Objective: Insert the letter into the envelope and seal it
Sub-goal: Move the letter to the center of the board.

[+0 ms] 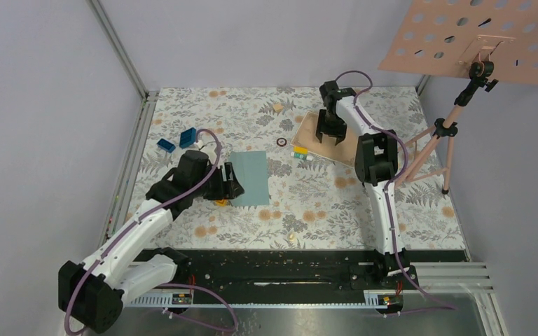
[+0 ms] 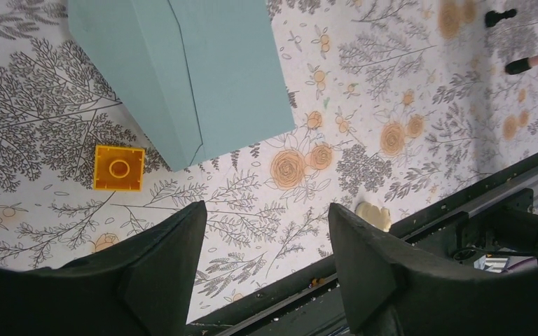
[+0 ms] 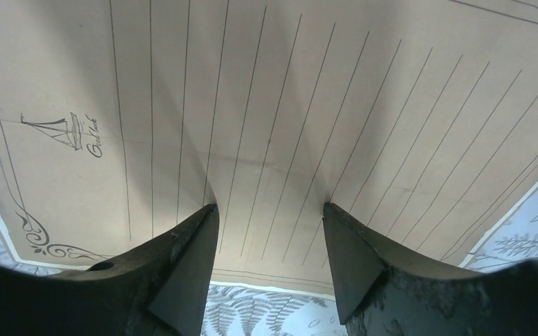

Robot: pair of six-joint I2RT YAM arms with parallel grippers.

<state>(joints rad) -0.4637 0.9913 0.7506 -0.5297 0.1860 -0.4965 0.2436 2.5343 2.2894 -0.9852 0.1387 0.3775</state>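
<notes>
At the far right-centre of the flowered table [image 1: 308,203], the letter [image 3: 273,105] lies flat with the right gripper [image 3: 270,208] down on it. Its jaws are parted and both tips touch the lined sheet (nothing is pinched between them). The envelope [image 1: 251,176] lies flat to the letter's left, and the left gripper [image 2: 265,213] hangs just beside its near-left edge, wide apart and empty, a small yellow block [image 2: 119,168] close by.

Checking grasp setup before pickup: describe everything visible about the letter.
The letter is a thin tan paper sheet, pale border, ruled lines, small sailboat sketch, corner flourish, faint fold creases. It lies flat and unfolded on the floral table, apart from the envelope. The open right tool appears to press both fingertips on it, puckering the paper.
</notes>
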